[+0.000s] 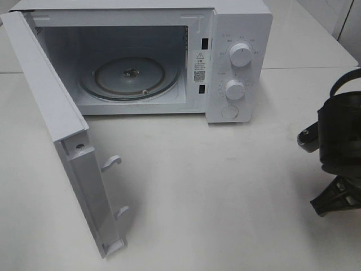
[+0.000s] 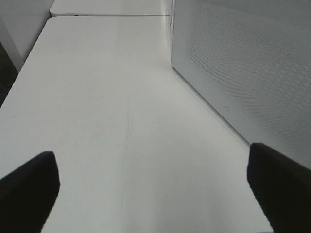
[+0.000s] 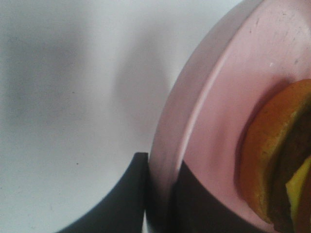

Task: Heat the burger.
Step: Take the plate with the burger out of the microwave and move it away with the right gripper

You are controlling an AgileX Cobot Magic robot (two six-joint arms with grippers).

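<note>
Pink plate rim was pinched between the fingers of the right hand, nearly closed on it; the burger lay on the plate just beyond the grip. Left hand stood fully open, holding nothing, over the white surface beside the microwave, whose door stood open.

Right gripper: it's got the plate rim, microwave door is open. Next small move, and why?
Probably set the pink plate down on the table in front of the microwave and let go. The right gripper is shut on the plate's rim with the burger on it, at the table's right edge, while the glass turntable sits bare and the door stands swung wide.
</note>
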